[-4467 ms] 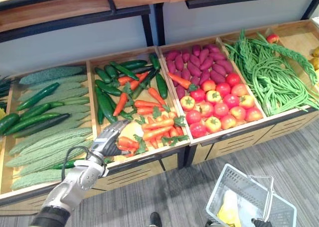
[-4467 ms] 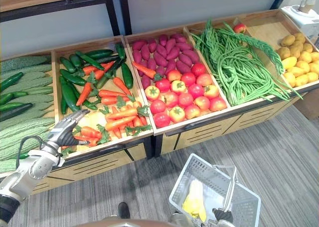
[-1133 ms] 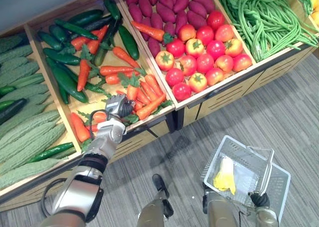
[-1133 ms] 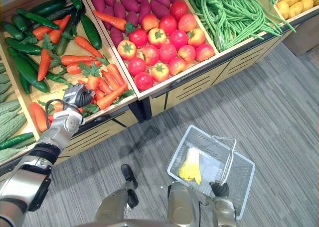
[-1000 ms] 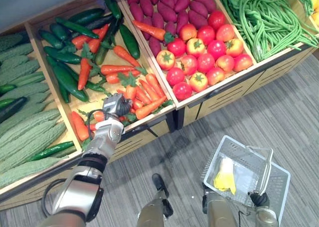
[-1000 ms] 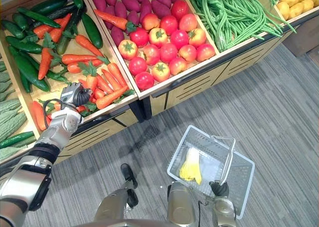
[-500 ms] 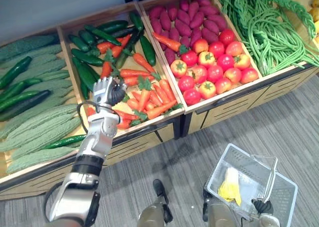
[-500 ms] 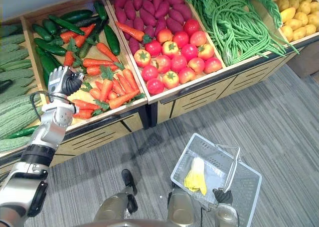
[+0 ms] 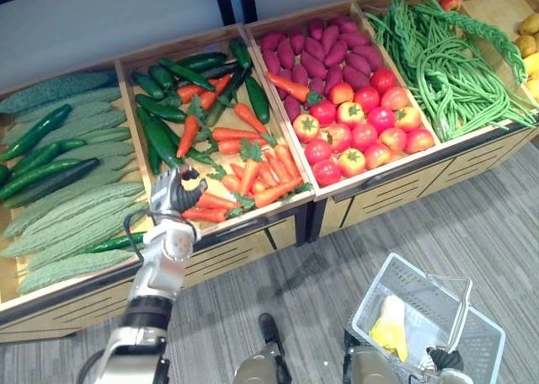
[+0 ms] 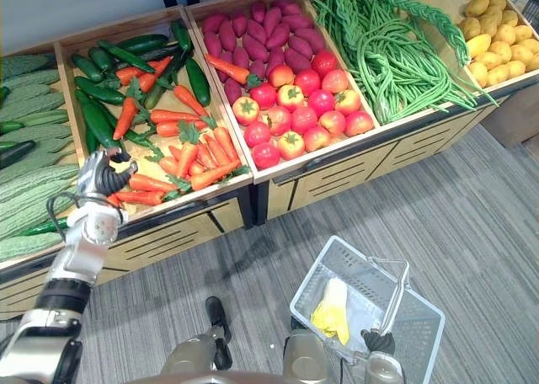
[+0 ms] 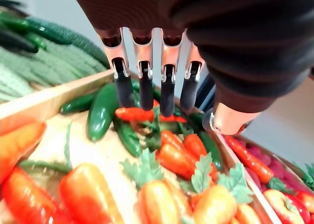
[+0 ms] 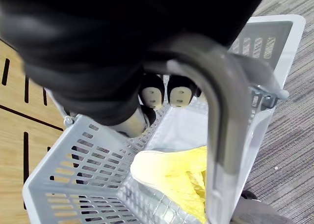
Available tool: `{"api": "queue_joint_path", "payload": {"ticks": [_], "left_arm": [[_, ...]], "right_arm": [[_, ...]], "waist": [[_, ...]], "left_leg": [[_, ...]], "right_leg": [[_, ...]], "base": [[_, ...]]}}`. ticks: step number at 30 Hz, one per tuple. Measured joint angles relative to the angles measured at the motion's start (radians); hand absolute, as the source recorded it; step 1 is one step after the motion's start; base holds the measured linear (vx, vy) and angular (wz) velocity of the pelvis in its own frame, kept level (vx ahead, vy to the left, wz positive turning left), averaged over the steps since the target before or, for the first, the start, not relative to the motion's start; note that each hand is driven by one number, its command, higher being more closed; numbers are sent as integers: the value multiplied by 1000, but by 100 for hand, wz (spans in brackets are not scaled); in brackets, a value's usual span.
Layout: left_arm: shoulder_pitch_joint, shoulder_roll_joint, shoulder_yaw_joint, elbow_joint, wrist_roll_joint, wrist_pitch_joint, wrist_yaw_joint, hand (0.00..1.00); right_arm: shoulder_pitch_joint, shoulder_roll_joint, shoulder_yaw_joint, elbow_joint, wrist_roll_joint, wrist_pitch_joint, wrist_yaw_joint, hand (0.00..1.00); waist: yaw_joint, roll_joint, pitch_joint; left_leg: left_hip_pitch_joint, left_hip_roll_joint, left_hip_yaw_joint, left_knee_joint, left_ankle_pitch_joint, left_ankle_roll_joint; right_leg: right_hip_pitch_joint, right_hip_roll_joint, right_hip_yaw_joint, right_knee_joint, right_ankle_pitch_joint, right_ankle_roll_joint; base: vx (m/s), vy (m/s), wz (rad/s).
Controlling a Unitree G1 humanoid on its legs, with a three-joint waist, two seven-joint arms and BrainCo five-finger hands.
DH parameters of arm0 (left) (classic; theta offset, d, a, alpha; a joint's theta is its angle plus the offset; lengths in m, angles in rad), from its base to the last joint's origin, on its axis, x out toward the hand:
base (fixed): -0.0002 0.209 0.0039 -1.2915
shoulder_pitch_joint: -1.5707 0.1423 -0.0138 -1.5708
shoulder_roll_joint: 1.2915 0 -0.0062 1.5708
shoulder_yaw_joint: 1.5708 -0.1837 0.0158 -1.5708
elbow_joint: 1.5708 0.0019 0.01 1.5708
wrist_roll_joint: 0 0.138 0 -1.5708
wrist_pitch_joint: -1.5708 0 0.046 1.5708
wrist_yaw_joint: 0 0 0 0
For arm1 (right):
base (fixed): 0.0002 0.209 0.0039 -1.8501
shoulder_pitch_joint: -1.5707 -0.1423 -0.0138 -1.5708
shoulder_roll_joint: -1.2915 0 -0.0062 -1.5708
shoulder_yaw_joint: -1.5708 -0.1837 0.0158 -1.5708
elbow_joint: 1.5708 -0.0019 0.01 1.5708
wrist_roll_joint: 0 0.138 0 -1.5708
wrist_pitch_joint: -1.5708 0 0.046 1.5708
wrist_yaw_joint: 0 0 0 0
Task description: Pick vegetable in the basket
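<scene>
Left hand [image 9: 173,192] held open, empty, over carrots [image 9: 253,169] at centre-left; piled carrots could be knocked out when grasped. Basket [image 10: 318,270] handle [image 12: 221,135] seemingly gripped by right hand [image 12: 156,93].

The right arm [image 10: 379,344] is cut off by the near edge of the eye views. In the right wrist view its dark cover hides much of the basket [image 12: 73,184], and the handle [image 12: 221,135] crosses a yellow item [image 12: 167,172] too unclear to name. The near carrots [image 11: 83,194] are blurred in the left wrist view.
</scene>
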Motion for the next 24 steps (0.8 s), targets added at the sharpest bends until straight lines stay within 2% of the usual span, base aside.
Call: {"api": "queue_joint_path", "payload": {"ticks": [7,10,24], "left_arm": [[15,-64,18,0,-1,11,-5,0],[16,-102,29,0,-30,34,3,0],[15,-179,69,83,-76,73,83,0]], "right_arm": [[-22,0,-4,27,-10,1,11,100],[-31,0,-2,28,-10,6,13,100],[-40,0,13,32,-11,19,10,100]], "waist": [[-5,2,-15],[-6,2,-15],[-14,1,-15]], "left_leg": [[2,-2,0,0,1,1],[3,1,0,0,1,1],[2,3,5,-1,-5,-6]], "right_leg": [[4,8,2,-13,2,1],[4,12,4,-13,2,1],[4,15,11,-37,6,2]], "base": [[67,-15,-2],[52,-9,-3],[15,0,-1]]}}
